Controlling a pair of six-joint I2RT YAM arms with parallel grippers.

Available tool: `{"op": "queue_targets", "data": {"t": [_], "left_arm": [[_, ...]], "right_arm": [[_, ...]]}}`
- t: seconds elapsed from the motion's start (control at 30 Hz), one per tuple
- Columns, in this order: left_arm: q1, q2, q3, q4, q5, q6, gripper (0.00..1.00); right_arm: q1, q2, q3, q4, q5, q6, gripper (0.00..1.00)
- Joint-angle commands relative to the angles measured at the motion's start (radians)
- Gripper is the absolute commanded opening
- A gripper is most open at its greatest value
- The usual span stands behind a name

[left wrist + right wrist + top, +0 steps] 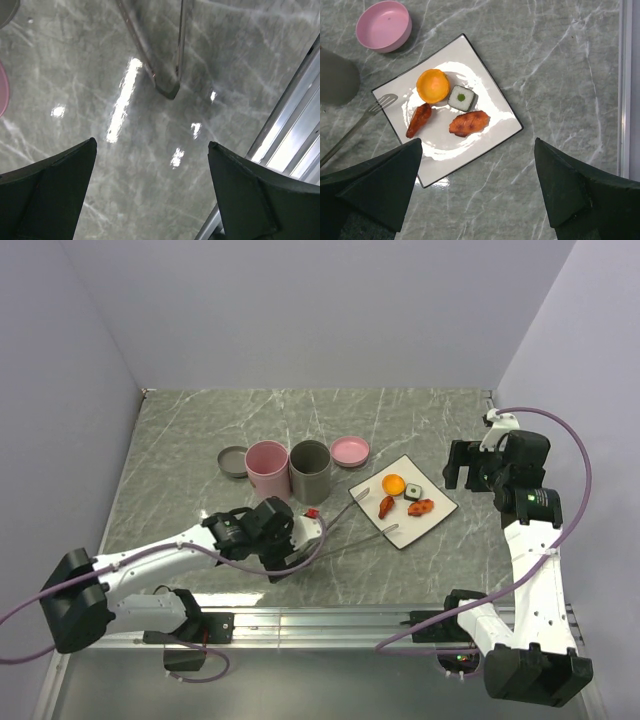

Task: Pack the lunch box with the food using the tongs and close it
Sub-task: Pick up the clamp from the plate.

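Overhead, long slim silver metal tongs (370,537) lie untaken at eight o'clock of the white square plate (440,503) bearing the toy food (394,483); at the left wrist, the left gripper (150,145) is spread, with the tongs' joint at twelve o'clock, likely needing a reach and pinch; at the right wrist, the right gripper (477,142) is spread above the plate.

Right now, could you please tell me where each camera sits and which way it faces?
Top external: above and behind the robot, looking down across the table; left arm and right arm show.
Left wrist: on that wrist, facing down at the tongs' joined end; open left gripper frames it.
Right wrist: on that wrist, facing down on the plate of food; open right gripper frames it.
Shared: the tongs appear in all three views.
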Motion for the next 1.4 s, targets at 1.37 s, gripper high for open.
{"op": "queue_targets", "data": {"t": [1.37], "left_arm": [[-0.166,0.631,0.369,0.245,-0.126,-0.19,0.99]], "right_arm": [[-0.015,0.011,0.033,0.019,-0.024,0.008,1.0]]}}
